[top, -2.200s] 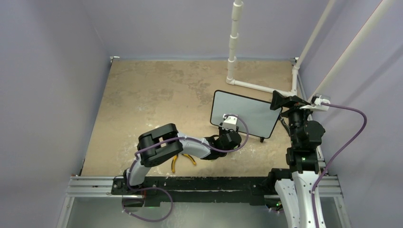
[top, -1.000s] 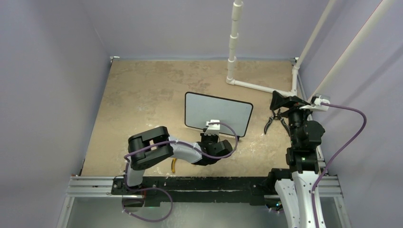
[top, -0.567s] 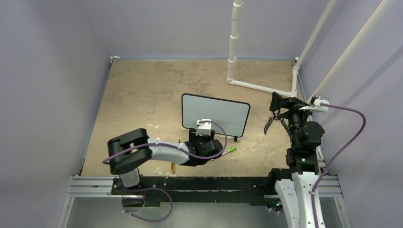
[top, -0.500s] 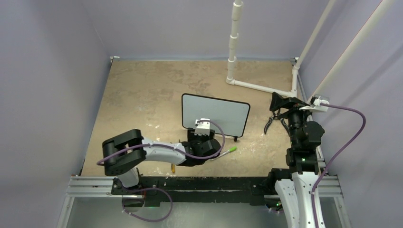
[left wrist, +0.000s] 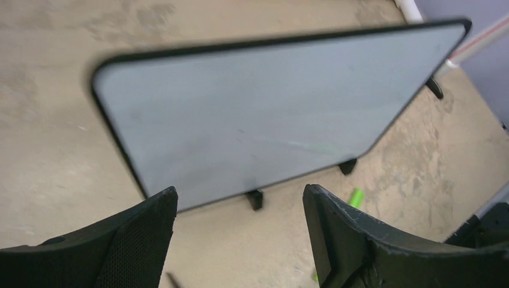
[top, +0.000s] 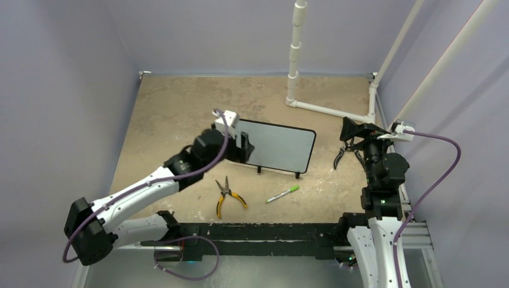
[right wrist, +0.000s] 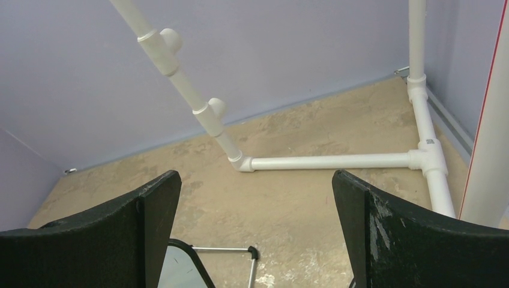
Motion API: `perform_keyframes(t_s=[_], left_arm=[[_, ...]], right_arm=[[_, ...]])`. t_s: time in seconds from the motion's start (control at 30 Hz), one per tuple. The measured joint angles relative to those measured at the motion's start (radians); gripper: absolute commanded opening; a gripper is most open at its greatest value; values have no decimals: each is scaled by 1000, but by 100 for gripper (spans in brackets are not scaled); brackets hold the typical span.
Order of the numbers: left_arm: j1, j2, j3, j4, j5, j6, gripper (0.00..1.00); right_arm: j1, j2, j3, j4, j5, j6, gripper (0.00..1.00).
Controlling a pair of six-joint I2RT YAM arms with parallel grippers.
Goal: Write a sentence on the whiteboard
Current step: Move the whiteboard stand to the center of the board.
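Surface: tan, mottled tabletop [top: 168,114], closed in by lilac walls.
Pliers [top: 228,198]: yellow handles, lying flat close to the near edge, jaws pointing away.
Marker [top: 283,193]: green cap, white barrel, flat on the table just right of the pliers, not touching them.
Left gripper [left wrist: 240,240]: jaws spread wide with nothing between them, hovering at the left end of the board, which the wrist view shows standing clear ahead of the fingers.
Whiteboard [top: 279,146]: mid-table, upright on two small black feet, face toward the near edge, beyond the pliers and marker.
Writing [left wrist: 300,146]: none yet; the faint green streak low on the board is the marker's reflection.
Right gripper [top: 347,155]: jaws wide, holding nothing, just off the board's right end.
Pipe frame [top: 324,109]: white tubing at the far right corner.
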State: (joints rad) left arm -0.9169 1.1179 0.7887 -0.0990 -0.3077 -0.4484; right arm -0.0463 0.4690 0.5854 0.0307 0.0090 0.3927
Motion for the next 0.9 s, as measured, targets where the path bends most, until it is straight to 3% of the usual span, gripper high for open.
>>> perform_keyframes(t_s=[0.2, 0.33, 0.57, 0.67, 0.9], left_arm=[[430, -35, 71, -53, 439, 147, 77], [556, 14, 73, -53, 659, 203, 77], [593, 119, 73, -31, 804, 259, 79], [593, 169, 73, -9, 849, 262, 86], [535, 222, 73, 11, 872, 259, 89]], right_arm=[[0, 1, -1, 1, -5, -1, 99], [0, 1, -1, 1, -8, -1, 99], [0, 1, -1, 2, -12, -2, 99], [0, 2, -2, 7, -15, -2, 99], [0, 11, -5, 13, -27, -4, 99]])
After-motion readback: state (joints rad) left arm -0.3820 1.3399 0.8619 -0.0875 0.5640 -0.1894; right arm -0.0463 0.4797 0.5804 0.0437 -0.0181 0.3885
